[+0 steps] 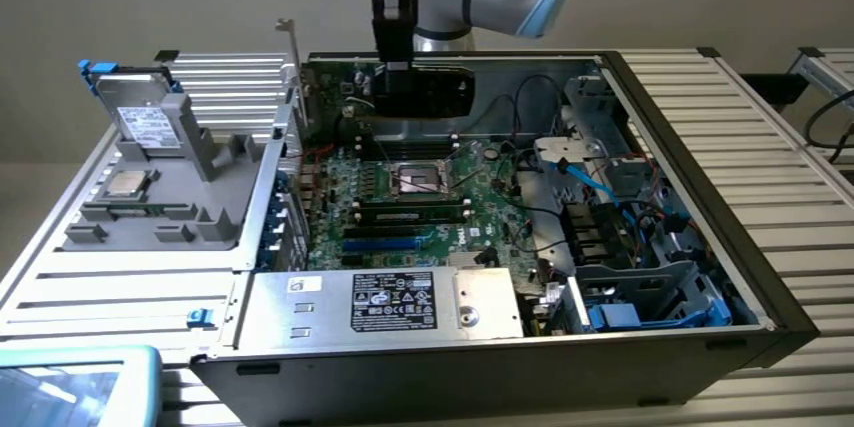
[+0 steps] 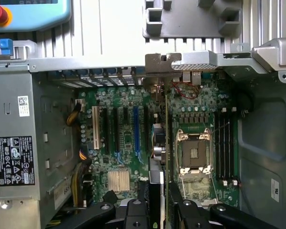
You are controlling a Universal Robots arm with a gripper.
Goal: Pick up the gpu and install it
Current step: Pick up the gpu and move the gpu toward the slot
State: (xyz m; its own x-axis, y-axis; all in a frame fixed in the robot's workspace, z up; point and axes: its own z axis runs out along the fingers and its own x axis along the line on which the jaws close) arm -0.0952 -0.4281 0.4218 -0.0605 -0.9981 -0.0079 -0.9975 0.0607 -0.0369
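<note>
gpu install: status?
Done: pickup. The gripper is shut on the gpu, which is clear of every surface. In hand: the card hangs upright over the motherboard inside the open case, beside the CPU socket. Left: seating it. The blue slot is empty.

The end effector (image 1: 396,59) holds the gpu (image 1: 430,93) upright over the motherboard (image 1: 491,219) inside the open case (image 1: 534,372)
</note>
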